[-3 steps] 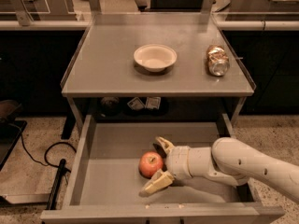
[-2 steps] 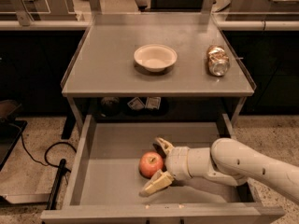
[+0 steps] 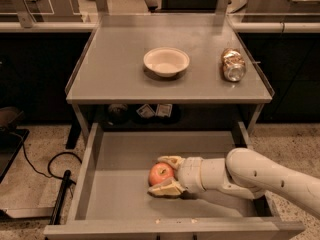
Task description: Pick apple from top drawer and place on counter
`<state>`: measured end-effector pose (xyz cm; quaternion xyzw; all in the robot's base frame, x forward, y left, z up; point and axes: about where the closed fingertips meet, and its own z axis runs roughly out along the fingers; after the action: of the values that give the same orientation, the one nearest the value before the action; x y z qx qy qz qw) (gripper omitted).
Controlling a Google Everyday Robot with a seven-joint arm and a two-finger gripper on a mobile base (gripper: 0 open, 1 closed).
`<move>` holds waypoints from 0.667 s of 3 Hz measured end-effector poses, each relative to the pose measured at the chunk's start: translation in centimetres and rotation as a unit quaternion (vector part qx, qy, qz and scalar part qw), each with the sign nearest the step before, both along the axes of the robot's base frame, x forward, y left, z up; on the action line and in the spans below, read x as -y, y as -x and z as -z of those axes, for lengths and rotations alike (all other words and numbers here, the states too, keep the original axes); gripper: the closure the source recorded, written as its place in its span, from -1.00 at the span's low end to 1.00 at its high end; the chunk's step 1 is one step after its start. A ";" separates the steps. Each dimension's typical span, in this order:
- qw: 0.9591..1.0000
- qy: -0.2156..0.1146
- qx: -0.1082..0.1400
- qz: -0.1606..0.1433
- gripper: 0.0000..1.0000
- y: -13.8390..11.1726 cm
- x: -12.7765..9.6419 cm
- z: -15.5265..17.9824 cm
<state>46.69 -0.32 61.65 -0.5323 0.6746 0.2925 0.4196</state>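
Observation:
The apple (image 3: pixel 160 173), small and red-orange, lies on the floor of the open top drawer (image 3: pixel 120 194) near its middle. My gripper (image 3: pixel 164 175) reaches in from the right, its two tan fingers one behind and one in front of the apple, close around it. The white arm fills the drawer's right half. The counter (image 3: pixel 115 79) is the flat grey top above the drawer.
A white bowl (image 3: pixel 166 61) stands mid-counter and a shiny can (image 3: pixel 233 64) lies on its side at the right. Small items sit on the shelf under the counter (image 3: pixel 155 110). A black cable (image 3: pixel 55 166) lies on the floor at left.
The fingers have drawn in closer around the apple. The apple and the arm have barely moved.

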 end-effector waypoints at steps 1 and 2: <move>1.000 0.000 0.000 0.000 0.31 0.0 0.0 0.0; 1.000 0.000 0.000 0.000 0.76 0.0 0.0 0.0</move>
<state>46.69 -0.32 61.65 -0.5323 0.6746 0.2926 0.4196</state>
